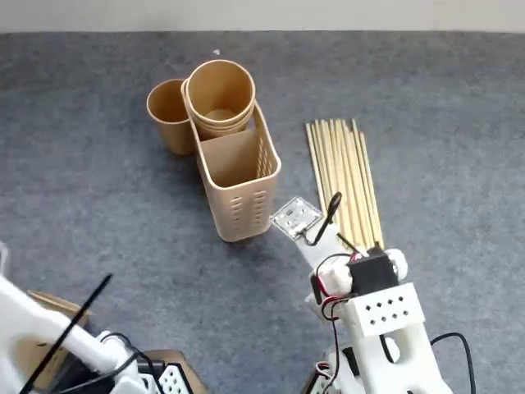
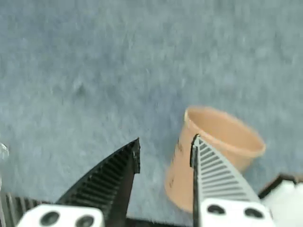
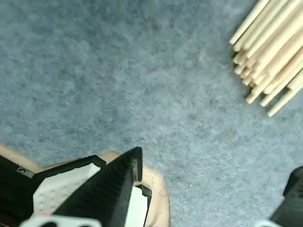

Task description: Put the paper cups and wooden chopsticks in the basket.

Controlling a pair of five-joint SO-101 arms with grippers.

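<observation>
A tan slotted basket [image 1: 239, 185] stands mid-table with stacked paper cups [image 1: 220, 94] in its far compartment. Another paper cup [image 1: 169, 113] stands on the carpet touching the basket's far left side. A bundle of wooden chopsticks [image 1: 344, 174] lies to the right of the basket, its ends [image 3: 268, 56] in the right wrist view. My right gripper [image 1: 316, 215] [image 3: 213, 182] is open and empty between the basket's near corner [image 3: 157, 191] and the chopsticks. My left gripper [image 2: 165, 156] is open and empty over the carpet, with a paper cup [image 2: 222, 139] just behind one finger.
Grey carpet [image 1: 98, 205] covers the whole table. The left arm [image 1: 37, 332] sits at the near left corner, with brown items beside its base. The right arm's body [image 1: 381, 308] takes up the near right.
</observation>
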